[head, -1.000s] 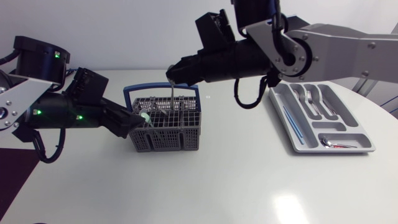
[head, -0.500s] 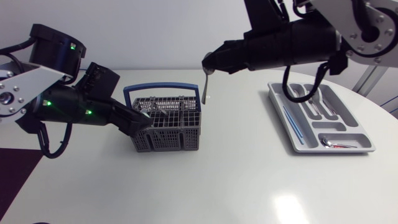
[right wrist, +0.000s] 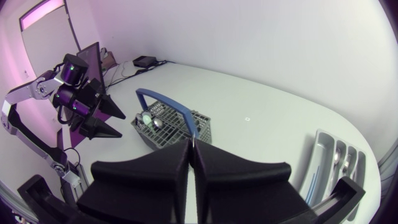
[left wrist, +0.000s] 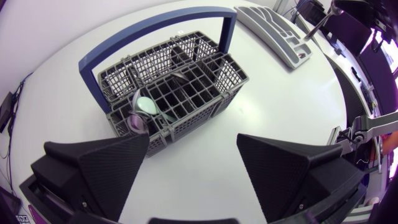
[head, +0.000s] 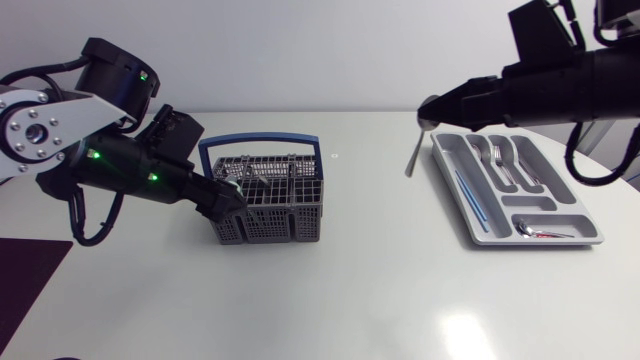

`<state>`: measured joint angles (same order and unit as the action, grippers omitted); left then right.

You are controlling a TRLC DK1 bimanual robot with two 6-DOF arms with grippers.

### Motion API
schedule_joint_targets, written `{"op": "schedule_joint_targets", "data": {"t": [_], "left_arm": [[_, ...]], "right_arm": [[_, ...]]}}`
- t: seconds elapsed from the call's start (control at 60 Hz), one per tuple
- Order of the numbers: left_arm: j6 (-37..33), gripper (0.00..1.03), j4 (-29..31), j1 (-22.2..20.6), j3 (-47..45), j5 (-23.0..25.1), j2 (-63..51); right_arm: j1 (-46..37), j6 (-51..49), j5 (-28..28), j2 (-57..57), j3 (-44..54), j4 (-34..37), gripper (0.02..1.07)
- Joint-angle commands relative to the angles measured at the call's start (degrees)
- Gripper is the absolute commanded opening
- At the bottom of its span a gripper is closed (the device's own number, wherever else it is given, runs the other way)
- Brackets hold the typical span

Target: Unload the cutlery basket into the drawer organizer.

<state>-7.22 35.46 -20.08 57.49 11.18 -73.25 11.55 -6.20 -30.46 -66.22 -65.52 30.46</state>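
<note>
The grey cutlery basket point(head: 270, 205) with a blue handle stands left of the table's middle. Silver pieces and a pale green spoon point(left wrist: 146, 104) stick up in its left compartments. My left gripper point(head: 232, 198) is open at the basket's left side; in the left wrist view the left gripper point(left wrist: 193, 142) has the basket point(left wrist: 186, 87) just ahead of its fingers. My right gripper point(head: 428, 110) is shut on a silver piece of cutlery point(head: 413, 155), which hangs over the table just left of the grey drawer organizer point(head: 590, 238). The right gripper point(right wrist: 191, 146) shows pressed fingers.
The organizer holds forks and spoons point(head: 505, 165) in its long slots, a blue-handled piece point(head: 470, 195) in the left slot and a spoon point(head: 540, 232) in the front compartment. White tabletop lies between basket and organizer.
My right arm has lifted the silver piece out of the basket and carried it right, to the organizer's left edge. My left gripper has stayed by the basket and opened a little wider.
</note>
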Motion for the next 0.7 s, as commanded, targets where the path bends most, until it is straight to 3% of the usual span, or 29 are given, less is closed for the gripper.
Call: {"op": "schedule_joint_targets", "data": {"t": [0.0,0.167,0.417,0.517,0.683], "left_arm": [[2.48,0.99,-1.45,-0.58,1.48,-0.55,-1.37],[7.84,0.99,-2.06,-1.63,2.62,-0.98,-2.95],[10.39,0.99,-1.10,-2.16,4.47,-1.69,-3.39],[11.27,0.99,2.59,-2.25,6.93,-1.78,-3.39],[14.17,0.99,3.65,-3.22,7.98,-4.06,-2.24]], "right_arm": [[-3.29,-3.56,-1.01,0.82,1.88,1.97,0.08],[-9.71,-8.57,-2.68,1.79,4.61,4.17,0.08],[-18.32,-16.57,-4.61,2.06,5.49,8.21,0.08],[-21.57,-19.91,-4.79,1.88,5.57,9.88,0.08],[-26.23,-25.27,-5.05,1.26,6.10,11.73,0.08]]}}
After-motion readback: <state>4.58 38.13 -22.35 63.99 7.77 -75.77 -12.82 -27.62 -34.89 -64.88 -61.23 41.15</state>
